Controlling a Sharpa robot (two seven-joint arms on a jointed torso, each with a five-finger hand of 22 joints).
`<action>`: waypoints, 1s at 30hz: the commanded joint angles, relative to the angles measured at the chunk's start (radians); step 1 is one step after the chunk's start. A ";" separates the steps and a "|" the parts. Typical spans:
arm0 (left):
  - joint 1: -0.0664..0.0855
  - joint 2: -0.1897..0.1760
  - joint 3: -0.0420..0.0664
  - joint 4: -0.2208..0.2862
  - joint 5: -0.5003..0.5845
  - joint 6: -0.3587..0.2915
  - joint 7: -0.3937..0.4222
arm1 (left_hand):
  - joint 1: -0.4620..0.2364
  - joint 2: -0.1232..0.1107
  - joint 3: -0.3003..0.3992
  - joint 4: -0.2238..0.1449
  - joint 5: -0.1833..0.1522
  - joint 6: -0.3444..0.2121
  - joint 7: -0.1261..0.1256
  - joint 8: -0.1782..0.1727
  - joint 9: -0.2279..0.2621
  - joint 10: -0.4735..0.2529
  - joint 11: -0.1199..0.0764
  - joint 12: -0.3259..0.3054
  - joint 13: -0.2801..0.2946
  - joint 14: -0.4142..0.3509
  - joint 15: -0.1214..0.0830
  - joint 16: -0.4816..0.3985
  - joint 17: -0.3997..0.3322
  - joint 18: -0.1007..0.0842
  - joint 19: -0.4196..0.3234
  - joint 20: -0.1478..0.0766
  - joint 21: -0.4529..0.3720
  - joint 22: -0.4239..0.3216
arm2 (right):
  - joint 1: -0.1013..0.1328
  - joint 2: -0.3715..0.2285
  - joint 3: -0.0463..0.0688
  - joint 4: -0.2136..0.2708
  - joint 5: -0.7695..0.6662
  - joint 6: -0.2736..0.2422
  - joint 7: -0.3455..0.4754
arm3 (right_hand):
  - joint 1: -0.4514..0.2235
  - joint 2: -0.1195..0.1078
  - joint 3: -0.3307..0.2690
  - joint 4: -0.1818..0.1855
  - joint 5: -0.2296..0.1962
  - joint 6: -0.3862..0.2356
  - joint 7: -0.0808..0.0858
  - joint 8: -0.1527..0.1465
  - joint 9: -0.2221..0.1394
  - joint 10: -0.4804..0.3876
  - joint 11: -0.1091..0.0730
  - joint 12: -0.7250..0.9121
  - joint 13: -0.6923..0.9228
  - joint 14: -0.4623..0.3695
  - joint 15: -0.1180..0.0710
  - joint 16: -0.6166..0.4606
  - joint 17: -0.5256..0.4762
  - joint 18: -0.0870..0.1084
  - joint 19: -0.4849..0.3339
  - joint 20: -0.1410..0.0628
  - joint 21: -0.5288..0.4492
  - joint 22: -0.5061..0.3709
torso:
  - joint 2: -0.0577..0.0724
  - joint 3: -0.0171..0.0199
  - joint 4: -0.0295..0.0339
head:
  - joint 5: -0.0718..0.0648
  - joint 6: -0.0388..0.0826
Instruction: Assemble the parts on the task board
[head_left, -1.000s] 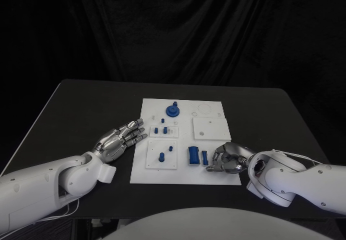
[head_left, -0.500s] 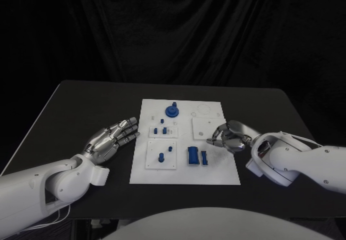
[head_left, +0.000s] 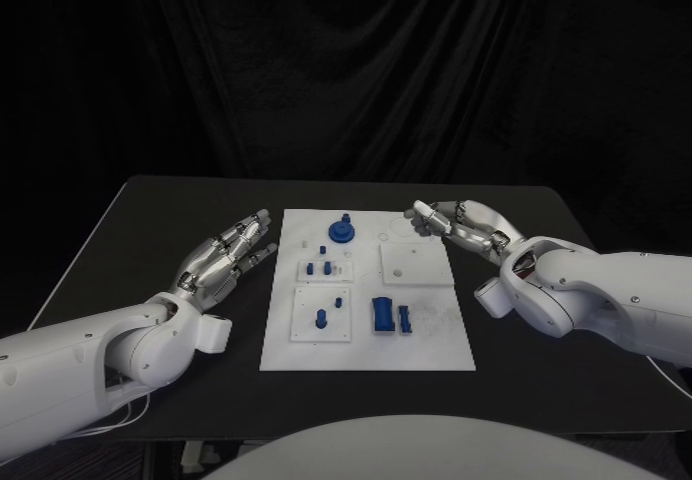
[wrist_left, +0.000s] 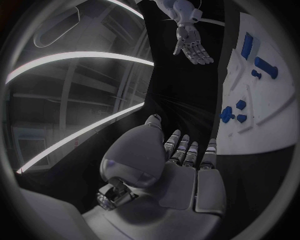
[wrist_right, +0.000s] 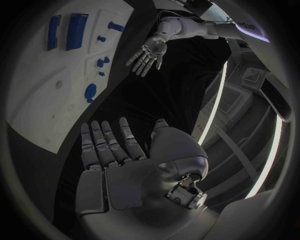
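Black drapery hangs behind a black table (head_left: 173, 210) in the head view; the white task board (head_left: 368, 355) lies at the table's middle, with blue parts on it: a round knobbed piece (head_left: 342, 229) near its far edge, two small pegs (head_left: 327, 267) on a raised plate below that, a peg and a stud (head_left: 322, 318) on a second plate nearer the robot, and two upright blocks (head_left: 384, 312) side by side toward the near right; the left hand (head_left: 228, 260) hovers just beside the board's left edge, fingers straight and spread, holding nothing; the right hand (head_left: 459, 224) hovers at the board's far right corner, palm facing inward, fingers loosely apart, nothing in it.

From the left wrist, the left hand (wrist_left: 181, 165) shows its palm and fingers stretched flat and empty, the task board (wrist_left: 262, 135) alongside; the right hand (wrist_left: 194, 47) hangs open farther off.

From the right wrist, the right hand (wrist_right: 115, 155) is spread wide with nothing held, beside the task board (wrist_right: 44, 95); across the dark table the left hand (wrist_right: 147, 55) shows splayed fingers.
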 joint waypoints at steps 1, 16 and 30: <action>0.003 0.008 0.001 -0.012 -0.102 -0.024 0.105 | -0.013 0.001 -0.012 0.000 -0.027 -0.015 -0.011 -0.004 -0.001 0.000 -0.011 -0.019 -0.002 0.000 0.012 -0.007 -0.001 0.006 -0.002 0.007 -0.004 -0.003 | -0.010 0.004 0.000 -0.013 0.162 0.084 0.155 | 0.000 0.014 -0.031 -0.001 -0.010 -0.076 -0.030 -0.050 -0.053 -0.090 -0.027 -0.051 -0.078 -0.101 -0.002 -0.052 -0.047 -0.011 -0.120 0.004 -0.016 -0.152 | -0.010 0.0063 -0.0225 | 0.018 0.000; 0.005 0.052 0.047 -0.014 -0.031 -0.157 -0.031 | -0.752 -0.137 0.120 -0.156 -0.264 -0.161 -0.017 -0.033 -0.031 -0.024 -0.056 -0.181 -0.034 -0.001 -0.071 -0.050 -0.009 -0.079 -0.035 -0.146 -0.030 -0.107 | -0.053 0.085 0.086 -0.060 0.222 -0.088 0.118 | -0.822 -0.256 0.287 -0.292 -0.151 -0.462 -0.076 -0.180 -0.193 -0.288 -0.264 -0.334 -0.274 -0.333 -0.273 -0.241 -0.123 -0.069 -0.246 -0.292 -0.040 -0.369 | -0.011 0.0229 -0.0245 | 0.022 0.075; 0.017 0.177 0.179 -0.009 -0.001 -0.578 -0.125 | -1.011 -0.259 0.241 -0.214 -0.337 -0.270 -0.017 -0.033 -0.031 -0.024 -0.056 -0.301 -0.034 -0.001 -0.071 -0.050 -0.009 -0.171 -0.035 -0.198 -0.030 -0.107 | -0.137 0.235 0.245 -0.145 0.499 -0.307 0.217 | -0.899 -0.256 0.287 -0.292 -0.151 -0.462 -0.076 -0.180 -0.193 -0.288 -0.264 -0.334 -0.274 -0.333 -0.273 -0.241 -0.123 -0.069 -0.246 -0.292 -0.040 -0.369 | -0.024 0.0684 -0.0525 | 0.042 0.254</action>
